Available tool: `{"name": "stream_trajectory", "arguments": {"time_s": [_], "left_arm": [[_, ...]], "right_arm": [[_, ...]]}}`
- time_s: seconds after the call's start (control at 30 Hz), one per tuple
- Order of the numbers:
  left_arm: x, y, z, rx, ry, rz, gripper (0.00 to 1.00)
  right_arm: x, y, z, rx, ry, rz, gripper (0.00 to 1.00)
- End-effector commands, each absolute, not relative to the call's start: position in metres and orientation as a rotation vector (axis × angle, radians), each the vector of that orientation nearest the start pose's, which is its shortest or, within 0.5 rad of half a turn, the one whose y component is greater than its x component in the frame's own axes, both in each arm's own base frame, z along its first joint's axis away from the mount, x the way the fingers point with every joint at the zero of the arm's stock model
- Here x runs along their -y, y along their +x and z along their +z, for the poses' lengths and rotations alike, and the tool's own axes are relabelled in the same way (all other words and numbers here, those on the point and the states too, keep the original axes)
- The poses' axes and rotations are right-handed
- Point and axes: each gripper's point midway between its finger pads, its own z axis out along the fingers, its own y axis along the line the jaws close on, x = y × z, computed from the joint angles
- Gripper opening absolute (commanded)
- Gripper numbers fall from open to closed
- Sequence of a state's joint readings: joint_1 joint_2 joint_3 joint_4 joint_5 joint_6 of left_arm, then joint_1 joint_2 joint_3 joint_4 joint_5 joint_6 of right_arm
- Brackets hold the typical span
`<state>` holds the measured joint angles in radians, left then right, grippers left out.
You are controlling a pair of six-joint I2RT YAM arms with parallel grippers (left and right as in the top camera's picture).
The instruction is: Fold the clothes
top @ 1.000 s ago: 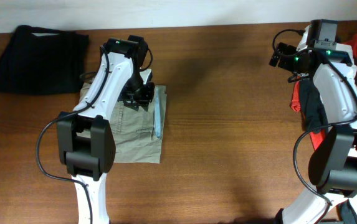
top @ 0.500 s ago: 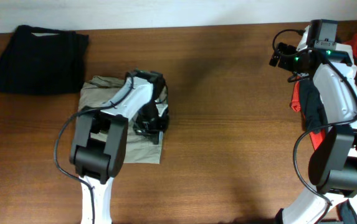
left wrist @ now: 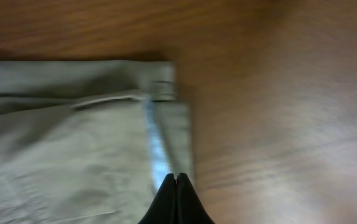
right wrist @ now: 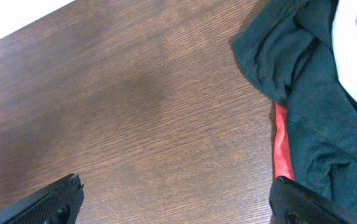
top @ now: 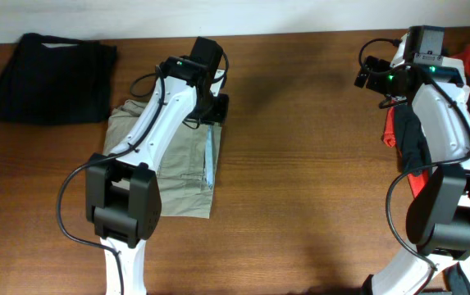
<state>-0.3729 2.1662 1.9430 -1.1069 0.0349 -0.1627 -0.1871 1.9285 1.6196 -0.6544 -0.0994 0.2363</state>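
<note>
The left jaws, clenched on nothing, have lifted off the khaki shorts (top: 177, 176) to their far corner; the right jaws stay spread above the desk (right wrist: 134, 93).

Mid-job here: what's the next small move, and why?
Probably swing the left claw toward the dark garment at the left end of the table and pinch its edge. The khaki shorts already lie folded flat, the left claw is shut with no fabric visibly in it, and the right claw is open over the table.
</note>
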Motion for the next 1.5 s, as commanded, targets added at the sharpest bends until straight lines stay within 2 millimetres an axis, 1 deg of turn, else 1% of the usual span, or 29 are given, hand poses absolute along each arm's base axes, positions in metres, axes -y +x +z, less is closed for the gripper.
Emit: {"name": "stream_trajectory", "arguments": {"time_s": [0.0,0.07,0.2,0.27,0.3,0.43,0.47,0.53,0.57,0.6,0.63,0.67,0.7,0.73,0.77,0.8,0.83,0.87,0.9,0.93,0.97,1.03,1.07,1.1,1.2,1.23,1.33,1.4,1.47], "left_arm": [[0.159,0.460,0.104,-2.845,0.171,0.001,0.01],[0.159,0.461,0.088,-2.872,0.169,0.012,0.01],[0.164,0.458,0.040,-2.965,0.173,0.006,0.01],[0.166,0.457,0.021,-2.994,0.178,-0.003,0.01],[0.167,0.459,0.018,-2.991,0.177,-0.004,0.01],[0.168,0.462,0.019,-2.978,0.178,-0.010,0.01],[0.170,0.465,0.025,-2.965,0.182,-0.016,0.01],[0.173,0.471,0.040,-2.945,0.183,-0.024,0.01],[0.174,0.473,0.057,-2.938,0.183,-0.028,0.01],[0.170,0.476,0.085,-2.929,0.172,-0.021,0.01],[0.164,0.475,0.103,-2.926,0.186,-0.008,0.17],[0.151,0.474,0.122,-2.923,0.261,0.024,0.81],[0.135,0.474,0.131,-2.925,0.245,0.085,0.99],[0.104,0.474,0.141,-2.930,0.190,0.203,0.99],[0.063,0.474,0.145,-2.933,0.117,0.375,0.99],[0.038,0.471,0.147,-2.946,0.075,0.467,0.99],[0.005,0.465,0.147,-2.980,-0.014,0.499,0.99],[-0.012,0.464,0.146,-2.995,-0.075,0.486,0.99],[-0.035,0.461,0.143,-3.021,-0.177,0.407,0.99],[-0.053,0.459,0.140,-3.043,-0.223,0.313,0.99],[-0.063,0.458,0.137,-3.064,-0.181,0.091,0.99],[-0.061,0.456,0.140,-3.009,-0.067,-0.375,0.99],[-0.060,0.451,0.140,-2.994,-0.045,-0.502,0.99],[-0.067,0.444,0.134,-3.017,-0.068,-0.522,0.99],[-0.090,0.421,0.101,-3.114,-0.175,-0.529,0.99],[-0.089,0.409,0.085,-3.158,-0.197,-0.565,0.99],[-0.089,0.394,0.048,-3.205,-0.206,-0.606,0.99],[-0.090,0.385,0.029,-3.219,-0.206,-0.627,0.99],[-0.084,0.371,0.011,-3.255,-0.213,-0.662,0.99]], "right_arm": [[0.075,0.499,0.156,-2.455,0.491,0.152,0.99],[0.075,0.499,0.156,-2.455,0.491,0.152,0.99],[0.075,0.499,0.156,-2.455,0.491,0.152,0.99],[0.075,0.499,0.156,-2.455,0.491,0.152,0.99],[0.075,0.499,0.156,-2.455,0.491,0.151,0.99],[0.075,0.499,0.156,-2.455,0.491,0.151,0.99],[0.075,0.499,0.156,-2.455,0.491,0.151,0.99],[0.075,0.499,0.156,-2.455,0.491,0.151,0.99],[0.075,0.499,0.156,-2.455,0.491,0.151,0.99],[0.075,0.499,0.156,-2.455,0.491,0.151,0.99],[0.075,0.499,0.156,-2.455,0.491,0.151,0.99],[0.075,0.499,0.156,-2.455,0.491,0.152,0.99],[0.075,0.499,0.156,-2.455,0.491,0.152,0.99],[0.075,0.499,0.156,-2.455,0.491,0.152,0.99],[0.075,0.499,0.156,-2.455,0.491,0.152,0.99],[0.075,0.499,0.156,-2.455,0.491,0.151,0.99],[0.075,0.499,0.156,-2.455,0.491,0.152,0.99],[0.075,0.499,0.156,-2.455,0.491,0.151,0.99],[0.075,0.499,0.156,-2.455,0.491,0.151,0.99],[0.075,0.499,0.156,-2.455,0.491,0.152,0.99],[0.075,0.499,0.156,-2.455,0.491,0.151,0.99],[0.075,0.499,0.156,-2.455,0.491,0.151,0.99],[0.075,0.499,0.156,-2.455,0.491,0.151,0.99],[0.075,0.499,0.156,-2.455,0.491,0.151,0.99],[0.075,0.499,0.156,-2.455,0.491,0.151,0.99],[0.075,0.499,0.156,-2.455,0.491,0.152,0.99],[0.075,0.499,0.156,-2.455,0.491,0.151,0.99],[0.075,0.499,0.156,-2.455,0.491,0.152,0.99],[0.075,0.499,0.156,-2.455,0.491,0.151,0.99]]}}
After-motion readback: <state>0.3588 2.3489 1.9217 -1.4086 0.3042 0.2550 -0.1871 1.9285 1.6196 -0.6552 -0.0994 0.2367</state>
